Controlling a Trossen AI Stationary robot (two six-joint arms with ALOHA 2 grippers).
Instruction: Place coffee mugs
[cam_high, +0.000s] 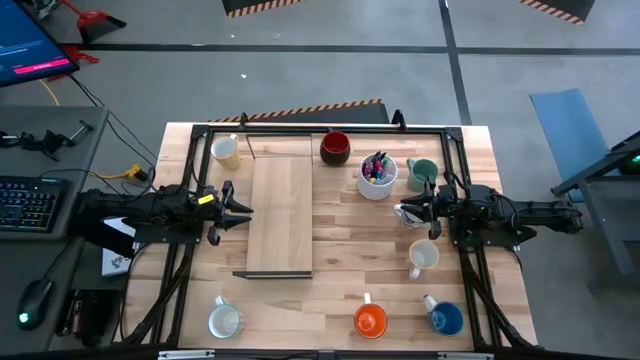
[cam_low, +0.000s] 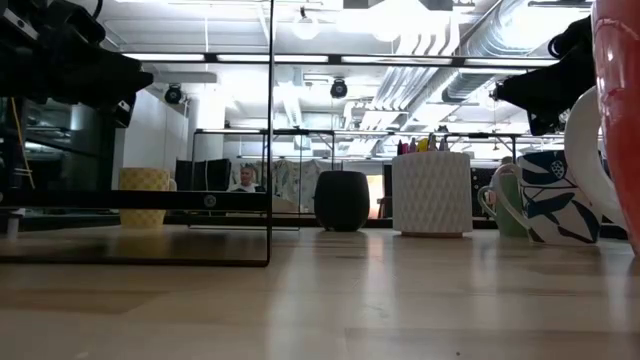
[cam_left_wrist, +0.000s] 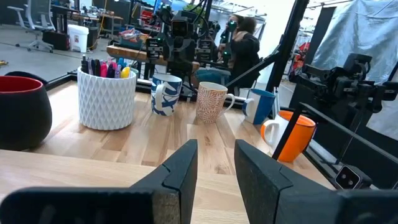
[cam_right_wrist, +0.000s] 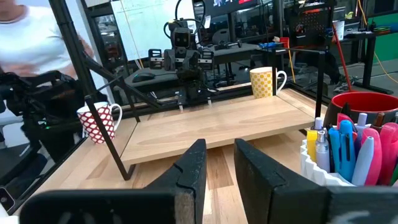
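White textured ceramic cup (cam_high: 377, 180) holds coloured pens (cam_high: 376, 165); dark red mug (cam_high: 335, 148) appears empty. Light wooden table (cam_high: 340, 280); workshop behind. Left gripper (cam_high: 243, 208) and right gripper (cam_high: 402, 211): fingers narrowly apart, holding nothing.

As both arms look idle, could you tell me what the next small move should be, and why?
Probably swing the right gripper over the cream mug, which stands close beside it and apart from the other things. Both grippers are empty with fingers apart, the left gripper waits at the board's edge, and no mug stands on the board.
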